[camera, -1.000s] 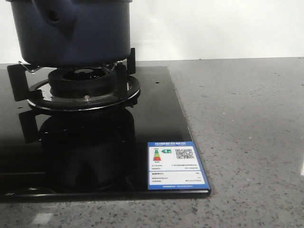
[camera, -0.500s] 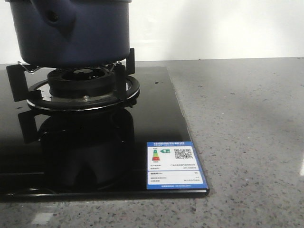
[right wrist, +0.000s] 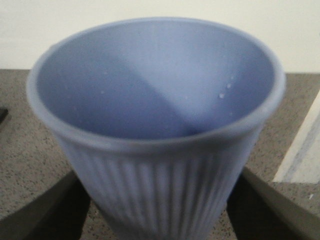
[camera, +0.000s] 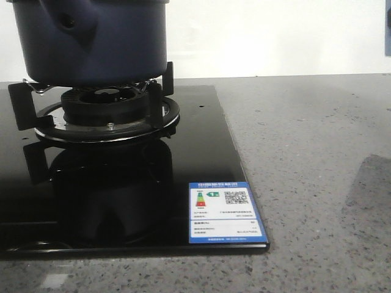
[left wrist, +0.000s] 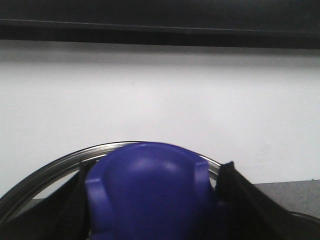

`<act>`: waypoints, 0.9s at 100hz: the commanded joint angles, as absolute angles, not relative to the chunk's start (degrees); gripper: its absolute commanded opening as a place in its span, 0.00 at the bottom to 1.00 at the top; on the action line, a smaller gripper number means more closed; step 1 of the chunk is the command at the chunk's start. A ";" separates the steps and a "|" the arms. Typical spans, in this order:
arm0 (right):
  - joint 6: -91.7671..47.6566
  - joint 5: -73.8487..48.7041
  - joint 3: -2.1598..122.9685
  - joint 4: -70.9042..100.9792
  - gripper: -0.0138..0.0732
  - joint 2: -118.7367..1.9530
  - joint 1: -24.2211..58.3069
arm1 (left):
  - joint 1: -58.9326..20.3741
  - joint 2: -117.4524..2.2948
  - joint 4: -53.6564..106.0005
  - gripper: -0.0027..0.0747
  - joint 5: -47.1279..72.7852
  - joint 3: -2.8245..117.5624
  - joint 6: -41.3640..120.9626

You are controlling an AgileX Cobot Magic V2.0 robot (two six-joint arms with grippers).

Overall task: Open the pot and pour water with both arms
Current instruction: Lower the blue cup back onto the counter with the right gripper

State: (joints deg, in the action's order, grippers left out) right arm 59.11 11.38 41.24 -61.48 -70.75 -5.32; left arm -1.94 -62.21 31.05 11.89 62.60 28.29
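Note:
The dark navy pot (camera: 91,39) sits on the gas burner (camera: 107,113) at the far left; its stubby handle with a hole (camera: 70,21) faces me and its top is cut off by the frame. In the left wrist view my left gripper (left wrist: 155,200) is shut on the lid's blue knob (left wrist: 150,185), with the lid's metal rim (left wrist: 60,162) behind it. In the right wrist view my right gripper (right wrist: 157,210) is shut on a pale blue ribbed cup (right wrist: 155,125), held upright over the grey counter. Neither gripper shows clearly in the front view.
A black glass hob (camera: 201,152) with a blue energy label (camera: 225,212) covers the left half of the grey speckled counter (camera: 317,152). A soft shadow (camera: 369,201) lies on the counter at the right. A white wall stands behind.
A shadow has appeared on the counter at the right and a dark sliver at the upper right edge. The pot has not moved.

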 commanded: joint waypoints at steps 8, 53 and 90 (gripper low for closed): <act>58.96 22.23 42.67 -61.61 0.60 -74.28 -7.25 | -1.80 -60.63 31.80 0.51 6.30 64.70 28.35; 38.91 36.84 42.67 -50.50 0.60 -86.68 -7.38 | -1.80 -60.63 31.80 0.51 6.09 64.70 28.35; 37.98 38.19 42.67 -49.80 0.60 -89.09 -7.52 | -1.80 -60.63 31.80 0.51 5.59 64.70 28.35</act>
State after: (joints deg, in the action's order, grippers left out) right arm 38.56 35.35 41.24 -51.06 -90.61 -6.97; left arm -1.94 -62.21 31.05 11.89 62.60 28.29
